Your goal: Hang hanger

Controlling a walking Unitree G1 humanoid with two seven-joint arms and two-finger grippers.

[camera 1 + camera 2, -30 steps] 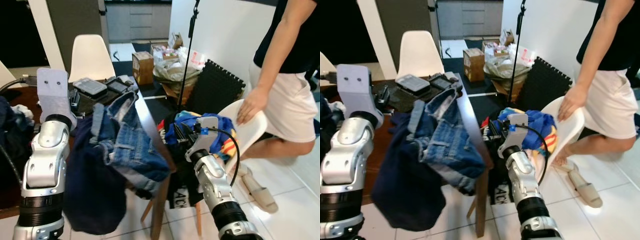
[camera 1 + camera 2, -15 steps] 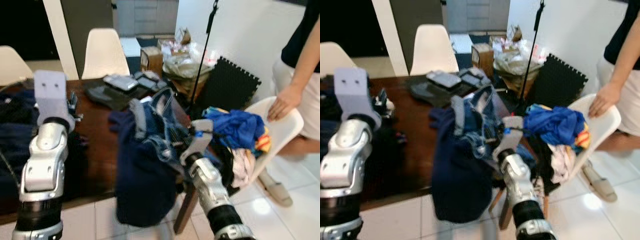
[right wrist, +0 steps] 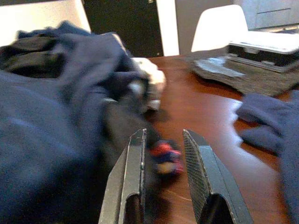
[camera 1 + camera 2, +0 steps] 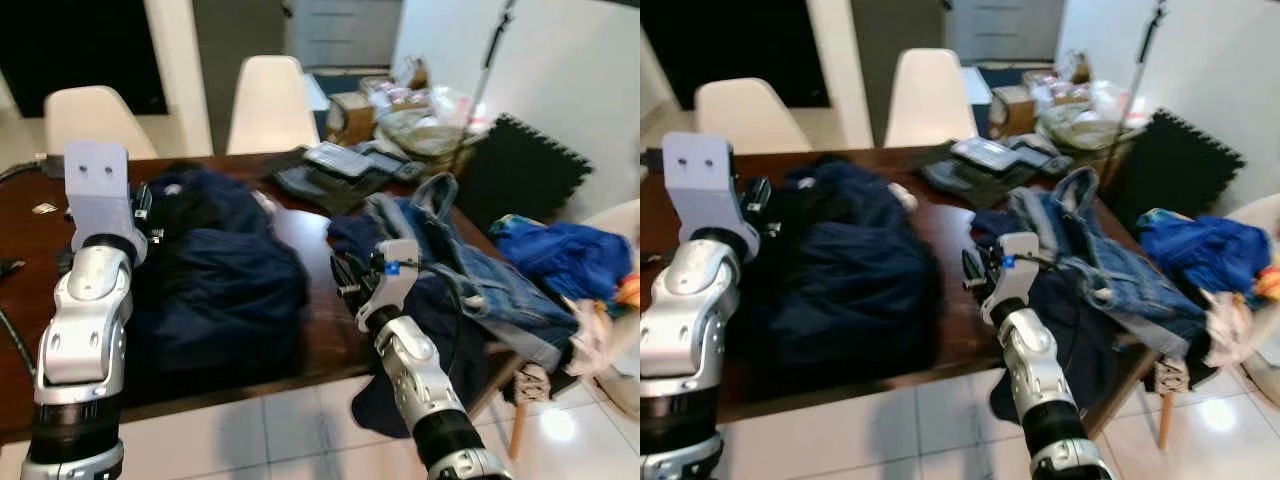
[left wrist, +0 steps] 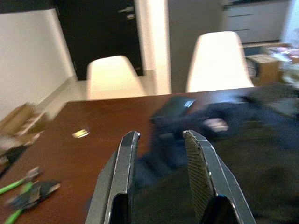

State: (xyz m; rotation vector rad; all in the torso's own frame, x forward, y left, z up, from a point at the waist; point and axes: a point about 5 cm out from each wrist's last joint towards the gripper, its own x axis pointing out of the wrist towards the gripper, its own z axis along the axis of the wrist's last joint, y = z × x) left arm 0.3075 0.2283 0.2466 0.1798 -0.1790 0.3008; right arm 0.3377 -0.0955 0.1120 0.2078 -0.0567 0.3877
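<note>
Closest to me, both arms are raised over the near edge of the desk (image 4: pixel 310 345). The left gripper (image 5: pixel 161 140) hovers with its fingers slightly apart and empty; the right gripper (image 3: pixel 163 140) is the same, parted and holding nothing. In the last second the whole view has swung left: the person and the loaded chair that sat in the middle have slid off to the right, and the robot now faces the desk squarely. That reads as a turn of the robot, not a move of the things.

Just past the fingers lies a heap of dark clothes (image 4: pixel 215 285), with jeans (image 4: pixel 470 270) draped over the right corner. Further back sit flat cases (image 4: pixel 345 165), then two white chairs (image 4: pixel 270 105). I can't make out a hanger anywhere, so I'd judge the search has only begun.
</note>
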